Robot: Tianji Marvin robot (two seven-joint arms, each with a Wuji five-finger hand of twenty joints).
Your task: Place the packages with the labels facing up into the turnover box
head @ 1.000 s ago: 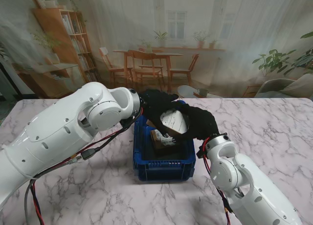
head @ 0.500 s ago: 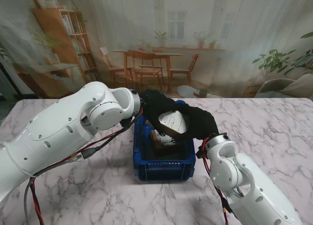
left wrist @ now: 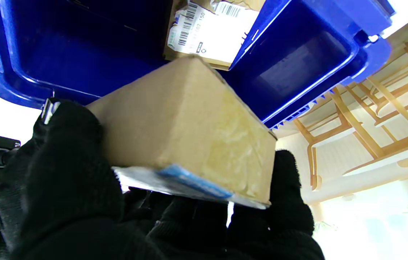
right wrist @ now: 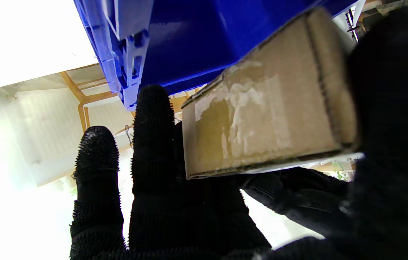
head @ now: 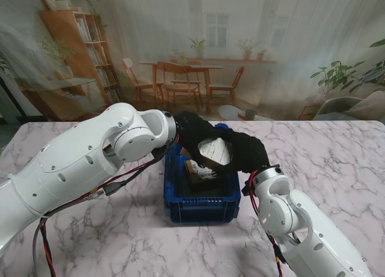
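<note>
Stand camera looks down from above; both wrist cameras (close-up, inverted) share the blue box (head: 201,200).

Can't really see much of the held package (head: 215,150) from the stand view, both gloved hands cover its edges. The box already in the blue turnover box (head: 201,200) is mostly hidden under it, and its label (left wrist: 209,30) is cut off by the left wrist view's edge, print too small to read.
</note>
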